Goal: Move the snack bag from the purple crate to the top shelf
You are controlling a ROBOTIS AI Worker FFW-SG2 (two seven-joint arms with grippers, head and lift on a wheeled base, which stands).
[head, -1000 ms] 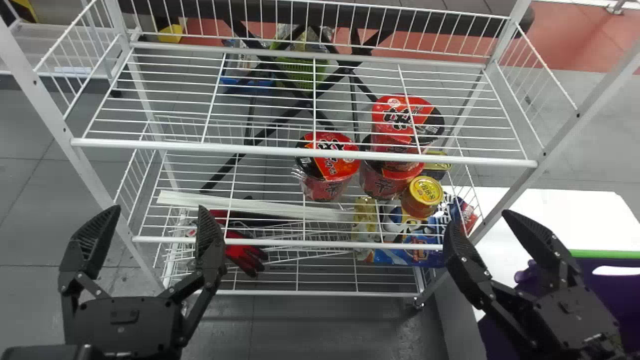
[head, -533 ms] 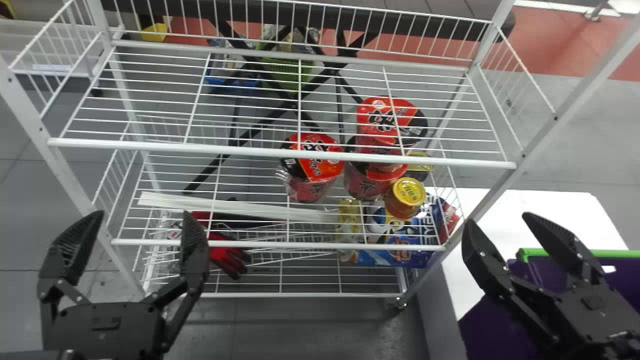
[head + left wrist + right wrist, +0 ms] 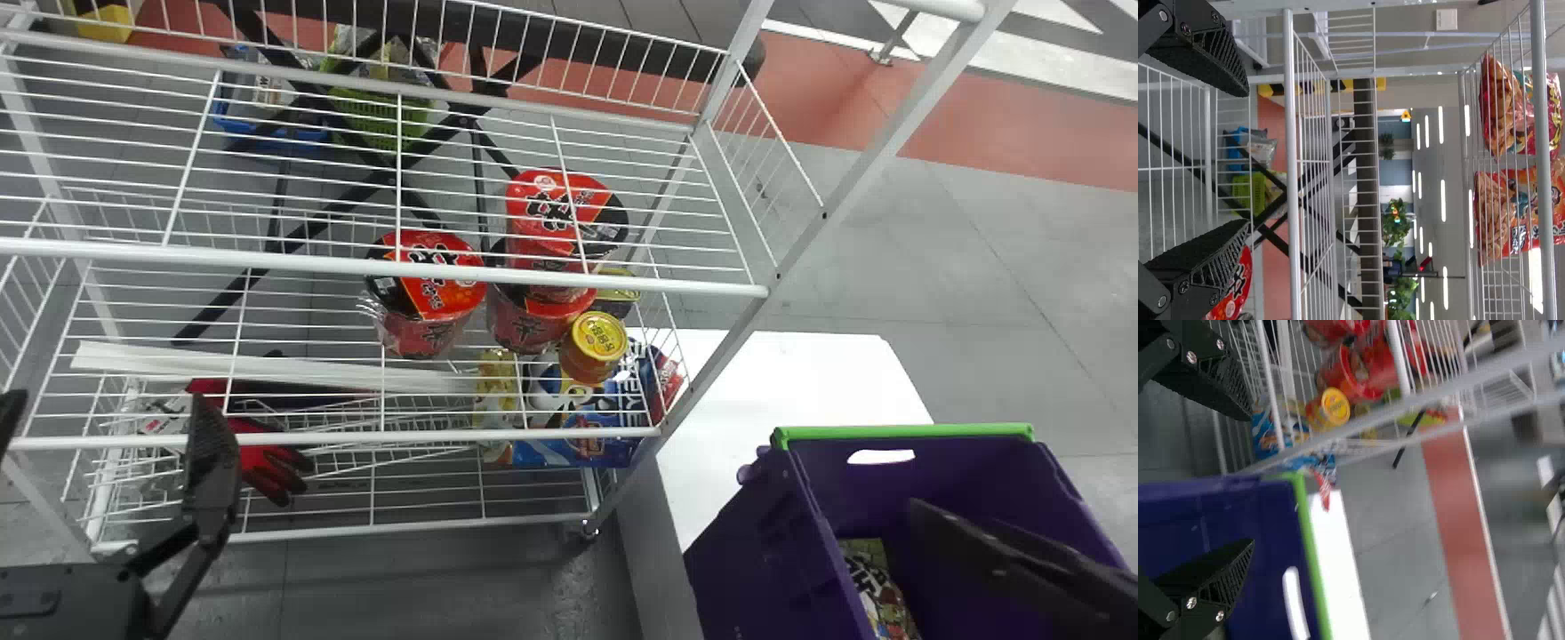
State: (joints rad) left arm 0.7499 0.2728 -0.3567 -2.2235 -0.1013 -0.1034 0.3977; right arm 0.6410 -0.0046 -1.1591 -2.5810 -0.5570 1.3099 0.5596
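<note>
My right gripper is over the purple crate, at the lower right of the head view. Inside the crate lies a snack bag, partly hidden by the crate's wall. In the right wrist view the right gripper is open, with nothing held, beside the crate. My left gripper, open and empty, is in front of the rack at the lower left; the left wrist view shows the left gripper too. There, an upper wire shelf bears two snack bags.
Red noodle cups and a yellow-lidded jar stand on a lower rack level. Packets and a red glove lie beneath. A slanting rack post rises between rack and crate; a white table adjoins it.
The head view has swung right, so the rack and left gripper sit farther left and more of the crate shows, with its snack bag. The right gripper has moved right, over the crate.
</note>
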